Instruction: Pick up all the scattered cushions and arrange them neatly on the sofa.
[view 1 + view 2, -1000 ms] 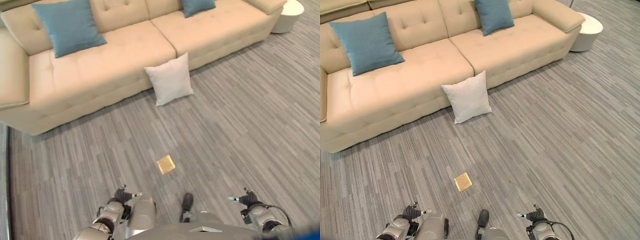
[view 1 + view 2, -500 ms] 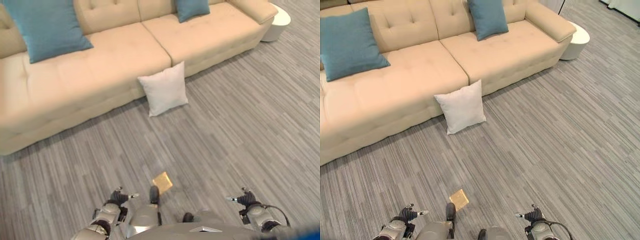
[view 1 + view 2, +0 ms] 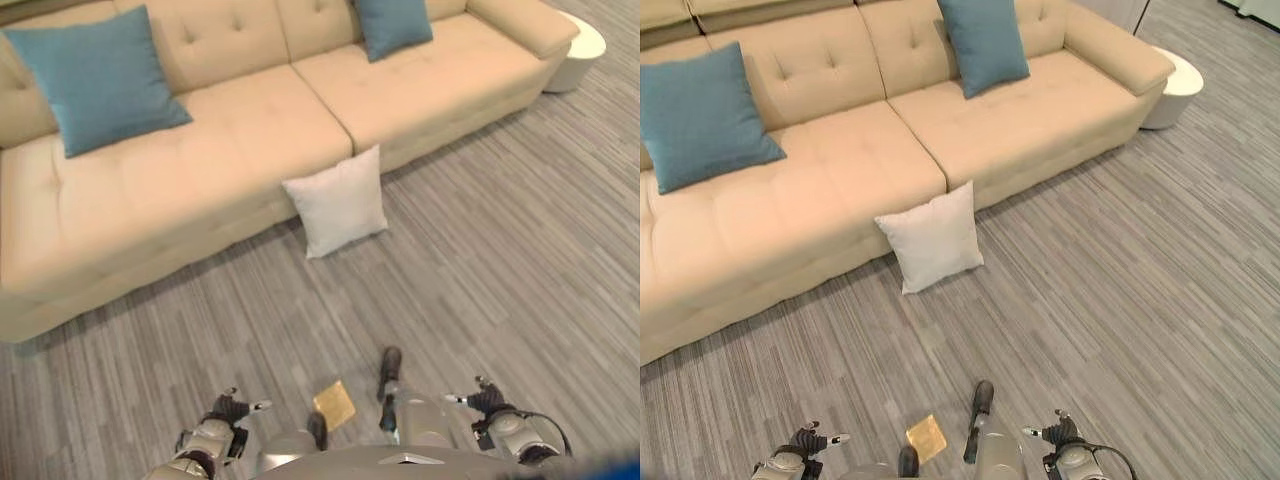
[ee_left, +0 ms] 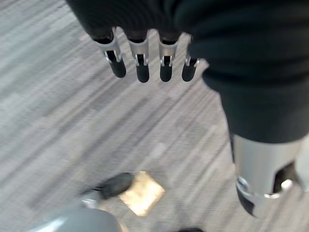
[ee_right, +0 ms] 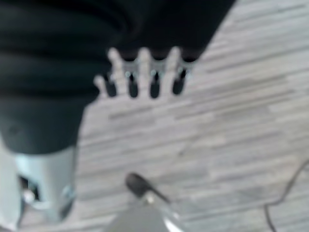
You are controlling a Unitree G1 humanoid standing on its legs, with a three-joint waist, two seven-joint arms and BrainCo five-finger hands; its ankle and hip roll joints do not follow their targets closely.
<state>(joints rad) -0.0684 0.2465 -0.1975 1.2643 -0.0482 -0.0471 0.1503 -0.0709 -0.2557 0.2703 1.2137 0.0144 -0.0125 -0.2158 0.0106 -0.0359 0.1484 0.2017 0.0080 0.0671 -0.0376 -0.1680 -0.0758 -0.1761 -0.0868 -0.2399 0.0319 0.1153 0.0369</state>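
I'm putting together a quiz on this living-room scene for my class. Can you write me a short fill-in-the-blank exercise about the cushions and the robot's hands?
1. The white cushion stands on the ____, leaning against the sofa front.
2. The number of blue cushions on the sofa is ____.
3. The left hand and the right hand both hold ____.
4. The small flat square on the floor is ____ in colour.

Missing words: floor; two; nothing; gold
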